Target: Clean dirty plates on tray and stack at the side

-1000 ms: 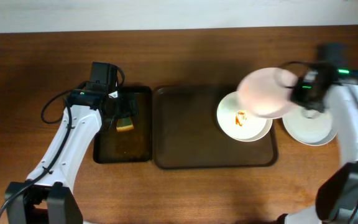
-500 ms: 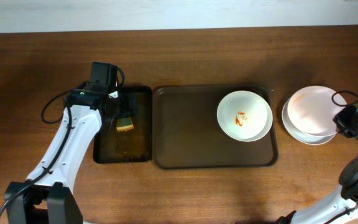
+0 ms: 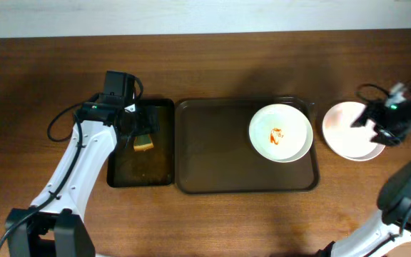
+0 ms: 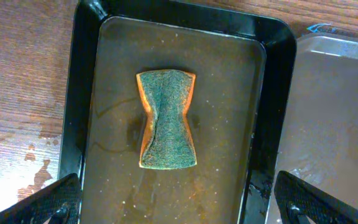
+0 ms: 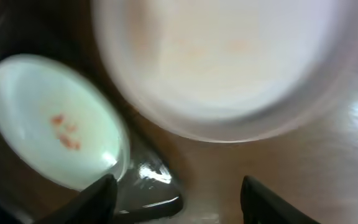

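A white dirty plate point(image 3: 280, 133) with red smears sits at the right end of the brown tray point(image 3: 212, 150); the right wrist view shows it too point(image 5: 48, 118). On the table right of the tray lies a clean white plate stack point(image 3: 348, 132), blurred in the right wrist view point(image 5: 229, 62). My right gripper point(image 3: 381, 121) hovers at the stack's right edge, open point(image 5: 178, 183) with nothing between its fingers. My left gripper point(image 3: 123, 114) stands open point(image 4: 182, 208) above a green and orange sponge point(image 4: 166, 118) lying in a black tray point(image 4: 79, 93).
The black sponge tray point(image 3: 116, 178) holds murky water and lies just left of the brown tray. The brown tray's corner point(image 5: 154, 186) shows below the right gripper. Bare wooden table surrounds both trays.
My right gripper carried a plate from above the tray to the stack on the right, set it down and opened. The left arm has not moved.
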Controlling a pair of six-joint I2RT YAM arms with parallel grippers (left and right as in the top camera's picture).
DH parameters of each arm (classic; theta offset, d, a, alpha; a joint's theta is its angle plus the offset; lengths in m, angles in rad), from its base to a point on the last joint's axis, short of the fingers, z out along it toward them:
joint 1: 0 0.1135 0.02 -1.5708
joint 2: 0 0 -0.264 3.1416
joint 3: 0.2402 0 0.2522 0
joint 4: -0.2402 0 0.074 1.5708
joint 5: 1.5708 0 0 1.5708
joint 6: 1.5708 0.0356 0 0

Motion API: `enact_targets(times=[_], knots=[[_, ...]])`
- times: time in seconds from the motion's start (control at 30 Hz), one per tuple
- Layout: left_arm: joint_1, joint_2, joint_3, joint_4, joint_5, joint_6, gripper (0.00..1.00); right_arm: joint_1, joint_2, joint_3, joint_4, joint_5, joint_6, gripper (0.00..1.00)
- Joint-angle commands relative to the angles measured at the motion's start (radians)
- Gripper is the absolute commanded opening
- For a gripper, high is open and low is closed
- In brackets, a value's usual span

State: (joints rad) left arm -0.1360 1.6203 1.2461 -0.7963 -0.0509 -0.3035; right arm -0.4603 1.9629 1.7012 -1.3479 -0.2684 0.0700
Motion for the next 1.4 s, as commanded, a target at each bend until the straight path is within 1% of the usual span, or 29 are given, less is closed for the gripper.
enact_targets(times=[0.0, 0.03, 0.1, 0.13, 0.2, 0.23, 0.27, 0.37, 0.47, 0.6, 0.67, 0.73, 0.8, 0.9, 0.97, 1.0, 1.03, 1.07, 1.13, 1.23, 1.3, 1.33, 1.37], knots=[[0.000, 0.001, -0.003, 0.002, 0.011, 0.004, 0.97, 0.171, -0.004, -0.017, -0.006, 0.053, -0.063, 0.59], [0.000, 0.001, -0.003, 0.002, 0.011, 0.004, 0.97, 0.248, -0.004, -0.047, 0.010, 0.101, -0.055, 0.54], [0.000, 0.001, -0.003, 0.002, 0.011, 0.004, 0.97, 0.351, -0.003, -0.115, 0.080, 0.218, 0.014, 0.53], [0.000, 0.001, -0.003, 0.002, 0.011, 0.004, 0.97, 0.396, -0.003, -0.163, 0.145, 0.295, 0.071, 0.53], [0.000, 0.001, -0.003, 0.002, 0.011, 0.004, 0.97, 0.456, -0.003, -0.248, 0.302, 0.360, 0.093, 0.49], [0.000, 0.001, -0.003, 0.002, 0.011, 0.004, 0.97, 0.467, -0.003, -0.274, 0.364, 0.360, 0.093, 0.46], [0.000, 0.001, -0.003, 0.001, 0.011, 0.004, 0.97, 0.467, -0.003, -0.282, 0.388, 0.364, 0.093, 0.44], [0.000, 0.001, -0.003, 0.001, 0.011, 0.004, 0.97, 0.466, -0.003, -0.289, 0.449, 0.402, 0.092, 0.43], [0.000, 0.001, -0.003, 0.001, 0.011, 0.004, 0.97, 0.465, -0.003, -0.290, 0.447, 0.484, 0.092, 0.40], [0.000, 0.001, -0.003, 0.002, 0.011, 0.004, 0.97, 0.465, 0.013, -0.306, 0.440, 0.487, 0.092, 0.31], [0.000, 0.001, -0.003, 0.002, 0.011, 0.004, 0.97, 0.465, 0.021, -0.311, 0.428, 0.487, 0.092, 0.31], [0.000, 0.001, -0.003, -0.002, 0.011, 0.004, 0.97, 0.465, 0.023, -0.312, 0.427, 0.486, 0.092, 0.25], [0.000, 0.001, -0.003, -0.002, 0.011, 0.004, 0.97, 0.465, 0.023, -0.320, 0.414, 0.491, 0.092, 0.25], [0.000, 0.001, -0.003, -0.002, 0.011, 0.004, 0.97, 0.465, 0.023, -0.364, 0.448, 0.490, 0.092, 0.25], [0.000, 0.001, -0.003, -0.002, 0.011, 0.004, 0.97, 0.466, 0.023, -0.378, 0.459, 0.480, 0.093, 0.22], [0.000, 0.001, -0.003, -0.002, 0.011, 0.005, 0.97, 0.466, 0.023, -0.378, 0.459, 0.479, 0.093, 0.15], [0.000, 0.001, -0.003, -0.002, 0.011, 0.004, 0.97, 0.466, 0.023, -0.378, 0.459, 0.473, 0.092, 0.06], [0.000, 0.001, -0.003, -0.002, 0.011, 0.005, 0.97, 0.466, 0.023, -0.378, 0.459, 0.439, 0.092, 0.04], [0.000, 0.001, -0.003, -0.002, 0.010, 0.005, 0.97, 0.467, 0.023, -0.378, 0.459, 0.360, 0.092, 0.04], [0.000, 0.001, -0.003, -0.001, 0.010, 0.005, 0.97, 0.467, 0.023, -0.378, 0.447, 0.230, 0.011, 0.04], [0.000, 0.001, -0.003, -0.001, 0.010, 0.005, 0.97, 0.467, 0.023, -0.378, 0.447, 0.168, 0.012, 0.05], [0.000, 0.001, -0.003, -0.002, 0.010, 0.005, 0.97, 0.467, 0.023, -0.378, 0.446, 0.139, 0.012, 0.08], [0.000, 0.001, -0.003, -0.002, 0.010, 0.005, 0.96, 0.467, 0.023, -0.377, 0.447, 0.106, 0.012, 0.25]])
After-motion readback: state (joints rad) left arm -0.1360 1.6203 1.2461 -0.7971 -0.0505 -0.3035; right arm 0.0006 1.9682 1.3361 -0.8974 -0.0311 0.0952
